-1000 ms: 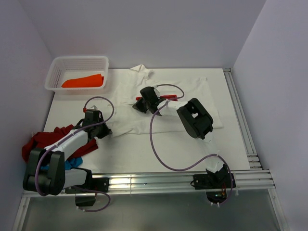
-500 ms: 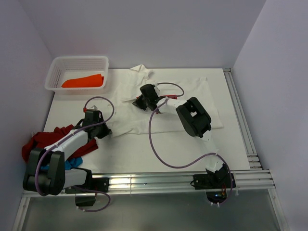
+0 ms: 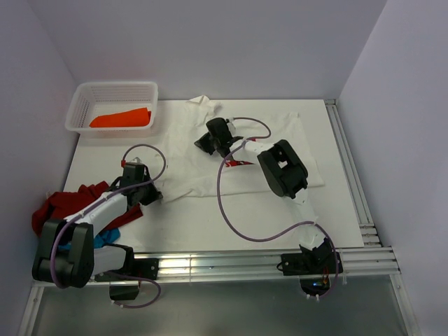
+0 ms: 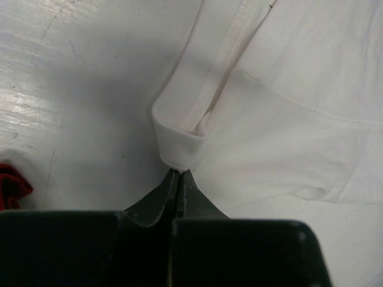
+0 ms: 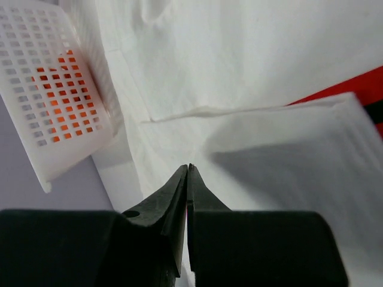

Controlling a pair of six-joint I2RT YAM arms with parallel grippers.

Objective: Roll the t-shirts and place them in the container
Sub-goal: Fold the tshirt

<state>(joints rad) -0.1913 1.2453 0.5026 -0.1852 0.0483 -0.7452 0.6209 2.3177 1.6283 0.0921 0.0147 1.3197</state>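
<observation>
Your white plastic mesh basket (image 3: 115,85) sits at the bench's far left corner with the orange cloth t-shirt (image 3: 120,119) lying inside it. The white cloth t-shirt (image 3: 280,129) is spread across the middle of the bench towards the far edge, a flap folded over so a strip of its red print (image 5: 359,89) shows. Your left hand (image 4: 178,174) is closed, pinching that shirt's near left hem corner. Your right hand (image 5: 188,169) is closed above the shirt near the basket; you cannot tell if it pinches cloth. The crumpled red cloth t-shirt (image 3: 63,203) and blue cloth t-shirt (image 3: 106,238) lie at the near left edge, partly under the left arm. That makes 4 shirts, 1 basket and 2 looping purple cables (image 3: 231,210).
</observation>
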